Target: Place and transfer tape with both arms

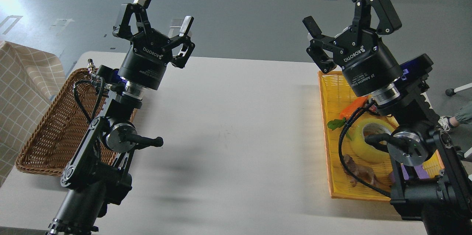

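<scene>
The tape (363, 145), a glossy yellow roll with a pale core, lies flat in the yellow tray (333, 91) at the right; my right arm partly hides it. My right gripper (330, 6) is open and empty, raised high above the tray's far end, fingers pointing up and away. My left gripper (166, 8) is open and empty, raised above the table's far left, beside the wicker basket (55, 128).
The tray also holds an orange carrot toy with green leaves (350, 109), a brown animal toy (359, 173) and a purple thing (418, 170). A checked cloth (22, 91) hangs at the far left. The white table (236, 135) lies between the arms.
</scene>
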